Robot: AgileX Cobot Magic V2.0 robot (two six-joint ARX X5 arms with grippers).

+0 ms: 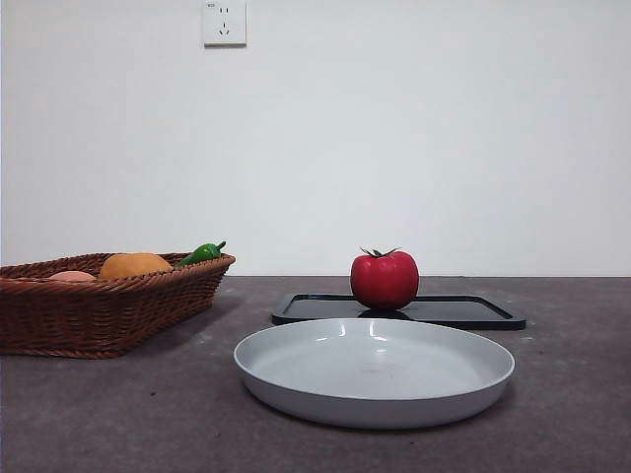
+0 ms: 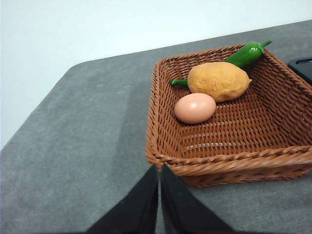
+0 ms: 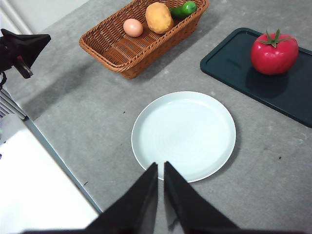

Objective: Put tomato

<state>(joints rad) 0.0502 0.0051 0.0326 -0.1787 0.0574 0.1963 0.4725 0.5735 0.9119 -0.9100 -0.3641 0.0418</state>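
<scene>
A plain white wall stood behind my table, bare but for a white power socket high up near the middle. The table top was dark grey and slightly mottled, with pale scuffs here and there. Light fell evenly and softly. Beyond the table's edge I saw a white surface.

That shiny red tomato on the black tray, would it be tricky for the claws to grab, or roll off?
The tomato looks glossy, so the jaws may slip on its skin. It is round and rests on the flat black tray, so a nudge would probably roll it. It keeps a firm shape, so it is likely stiff.
</scene>
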